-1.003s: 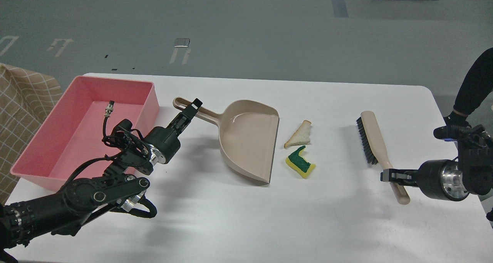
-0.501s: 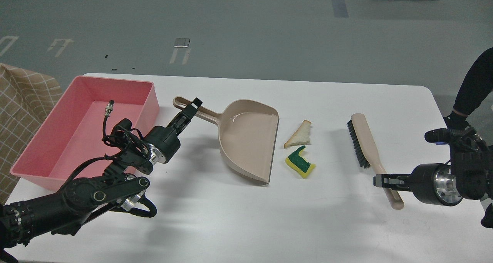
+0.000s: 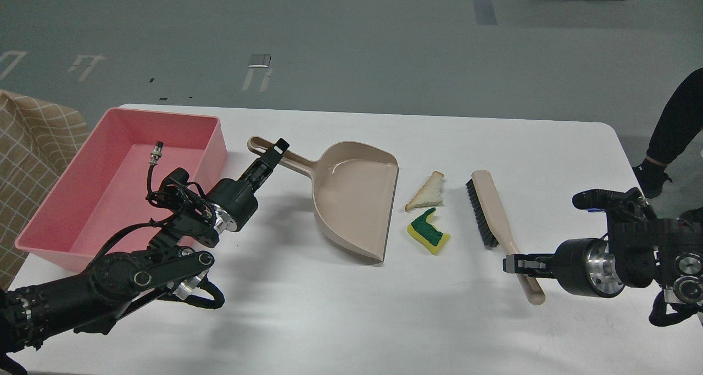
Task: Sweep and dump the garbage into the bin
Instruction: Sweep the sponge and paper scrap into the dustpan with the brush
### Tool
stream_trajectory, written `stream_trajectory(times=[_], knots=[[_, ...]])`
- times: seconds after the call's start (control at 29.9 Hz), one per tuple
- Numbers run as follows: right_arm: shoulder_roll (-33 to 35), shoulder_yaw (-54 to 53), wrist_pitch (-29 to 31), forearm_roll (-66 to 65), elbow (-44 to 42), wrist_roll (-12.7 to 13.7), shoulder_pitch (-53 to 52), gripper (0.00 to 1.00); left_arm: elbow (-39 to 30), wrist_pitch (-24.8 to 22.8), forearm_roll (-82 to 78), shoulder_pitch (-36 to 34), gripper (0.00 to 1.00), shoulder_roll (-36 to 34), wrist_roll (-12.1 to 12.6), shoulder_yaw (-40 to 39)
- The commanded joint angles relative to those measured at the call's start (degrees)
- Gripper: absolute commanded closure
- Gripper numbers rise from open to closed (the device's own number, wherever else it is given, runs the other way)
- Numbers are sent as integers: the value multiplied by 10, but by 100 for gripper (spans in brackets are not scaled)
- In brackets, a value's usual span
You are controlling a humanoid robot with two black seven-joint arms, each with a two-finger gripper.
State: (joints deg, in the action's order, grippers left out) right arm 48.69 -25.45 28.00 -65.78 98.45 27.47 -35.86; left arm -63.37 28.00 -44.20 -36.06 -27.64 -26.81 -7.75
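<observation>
A triangular white bread slice [image 3: 426, 192] and a torn yellow sponge with a green top [image 3: 428, 231] lie on the white table, just right of the open mouth of the beige dustpan [image 3: 353, 199]. My left gripper [image 3: 273, 155] is shut on the dustpan's handle. My right gripper [image 3: 516, 264] is shut on the handle of a beige brush with black bristles [image 3: 490, 213], which stands close to the right of the scraps. The pink bin [image 3: 112, 177] sits at the far left of the table.
A small metal connector on a black cable [image 3: 156, 154] hangs over the bin. A checked cloth [image 3: 27, 139] lies beyond the table's left edge. A person's dark leg [image 3: 673, 122] stands by the table's right side.
My right gripper has carried the brush leftwards, from well right of the scraps to close beside them. The left arm and dustpan have not moved.
</observation>
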Motion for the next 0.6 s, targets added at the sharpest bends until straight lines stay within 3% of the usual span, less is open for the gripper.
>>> stream_trajectory(times=[0.0, 0.57], knots=[[-14, 0, 0, 14, -4, 5, 0, 100, 0, 0, 0, -3, 100, -1, 0, 0], [-97, -1, 0, 13, -48, 5, 0, 100, 0, 0, 0, -4, 100, 0, -1, -1]])
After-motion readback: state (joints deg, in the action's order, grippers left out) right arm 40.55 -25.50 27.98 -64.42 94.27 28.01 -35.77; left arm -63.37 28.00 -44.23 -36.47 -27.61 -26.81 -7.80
